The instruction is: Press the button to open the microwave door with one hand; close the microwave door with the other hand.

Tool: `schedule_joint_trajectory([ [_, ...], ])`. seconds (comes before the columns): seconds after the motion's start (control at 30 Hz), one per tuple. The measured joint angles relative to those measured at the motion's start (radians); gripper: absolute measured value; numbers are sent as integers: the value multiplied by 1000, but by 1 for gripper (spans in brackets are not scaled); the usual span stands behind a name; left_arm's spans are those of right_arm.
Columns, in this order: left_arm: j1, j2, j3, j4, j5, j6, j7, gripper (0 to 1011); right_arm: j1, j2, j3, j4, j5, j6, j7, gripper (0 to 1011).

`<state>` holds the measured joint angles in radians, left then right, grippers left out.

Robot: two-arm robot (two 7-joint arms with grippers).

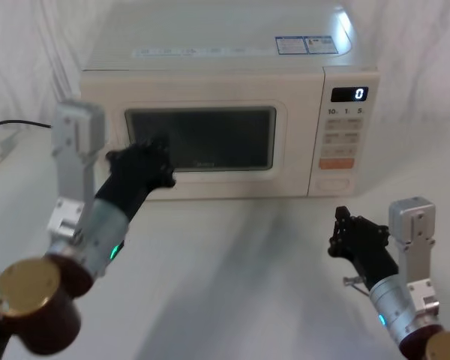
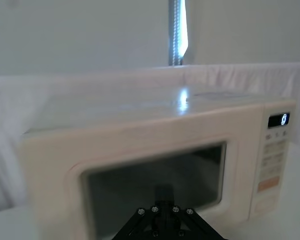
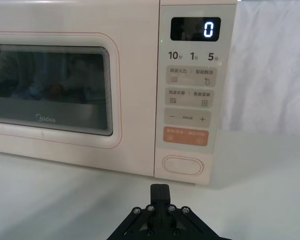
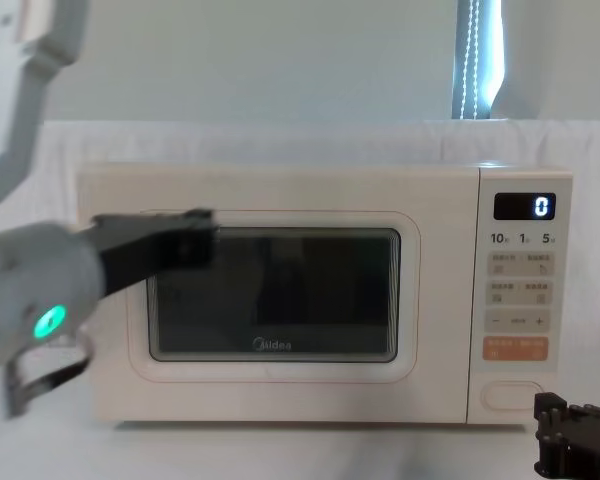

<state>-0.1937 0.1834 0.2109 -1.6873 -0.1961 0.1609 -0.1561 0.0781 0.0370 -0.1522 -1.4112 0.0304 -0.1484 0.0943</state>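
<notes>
- Microwave [image 1: 210, 112] sits square on the white table [image 1: 232, 247], facing the robot, display reading "0".
- Microwave door [image 4: 270, 300] looks flush with the cabinet (apparently shut), the left gripper [image 1: 146, 161] raised at its window's left edge; its fingers are together.
- Right gripper [image 1: 352, 236] hovers low, near the control panel, fingers seemingly together.
- Button [image 3: 182, 165], bottom of the panel, lies dead ahead: don't press it now; keep the right gripper still, draw the left one back.
</notes>
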Motion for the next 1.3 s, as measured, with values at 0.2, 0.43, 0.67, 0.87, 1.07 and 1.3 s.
schedule_joint_trajectory([
  [0.2,119,33,-48,-80,3,-33,6,0,0,0,0,0,0,0,0,0],
  [0.43,231,47,-94,-142,3,-74,14,0,0,0,0,0,0,0,0,0],
  [0.67,291,43,-120,-162,2,-98,16,0,0,0,0,0,0,0,0,0],
  [0.87,327,31,-135,-158,-6,-110,15,0,0,0,0,0,0,0,0,0],
  [1.07,336,21,-141,-145,-13,-115,14,0,0,0,0,0,0,0,0,0],
  [1.3,337,20,-141,-142,-14,-112,13,0,0,0,0,0,0,0,0,0],
])
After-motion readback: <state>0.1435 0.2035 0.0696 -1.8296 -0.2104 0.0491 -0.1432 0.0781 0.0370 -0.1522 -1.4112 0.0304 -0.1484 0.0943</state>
